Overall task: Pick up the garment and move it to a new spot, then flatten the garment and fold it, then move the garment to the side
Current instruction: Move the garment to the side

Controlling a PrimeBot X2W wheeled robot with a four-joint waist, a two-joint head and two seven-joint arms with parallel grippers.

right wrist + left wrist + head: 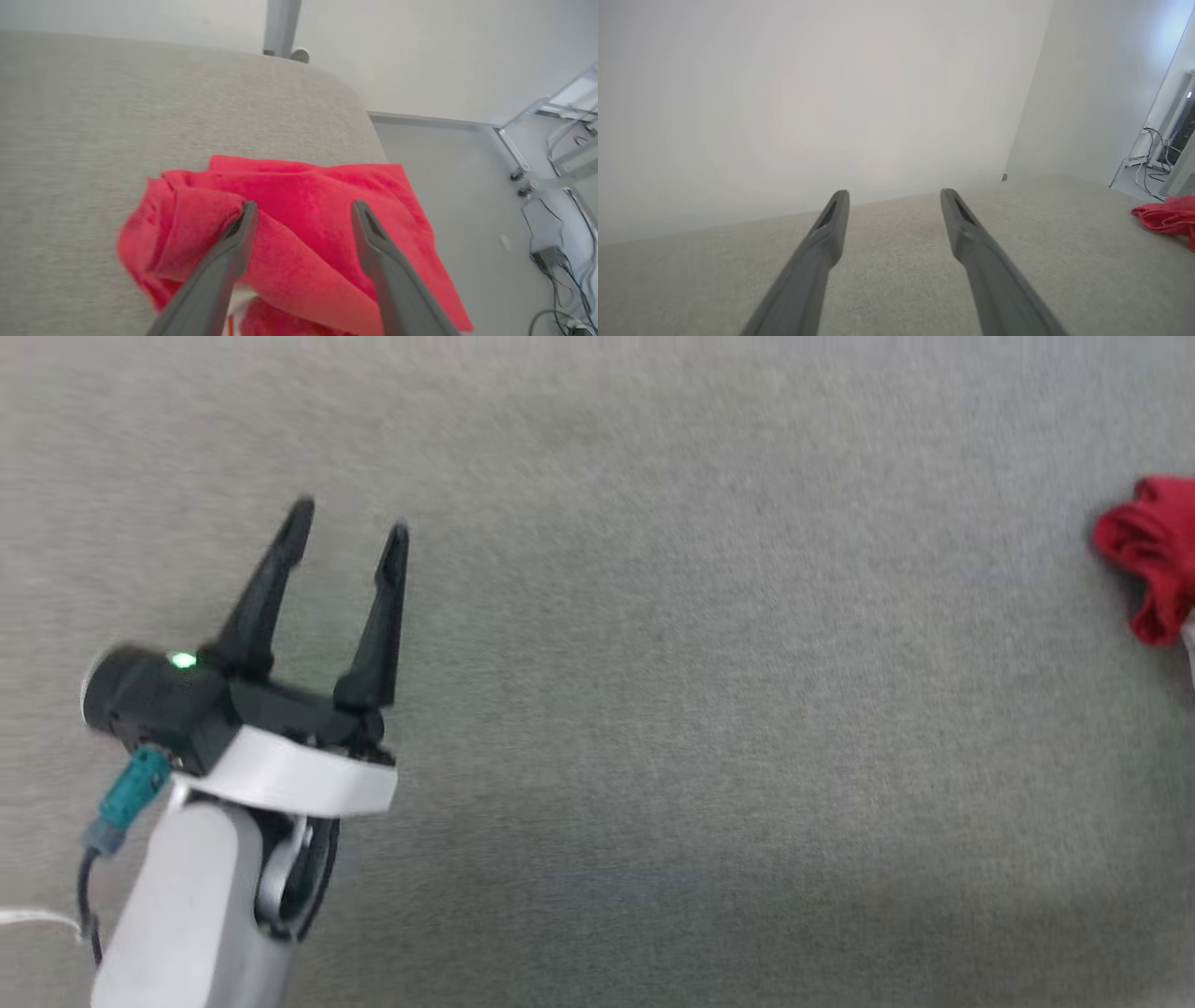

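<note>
Dark long-fingered right tool (299,209) gapes wide, empty, just over the crumpled bright red cloth garment (308,182), which seems to overhang the grey fabric counter's (140,93) edge; a careless tug may drag it off.

The support is a wide grey padded surface (93,116), covered in coarse woven fabric, with one rounded corner. On it lies a crumpled bright red garment (299,224), close to that corner. One flap of it reaches out past the edge.
</note>
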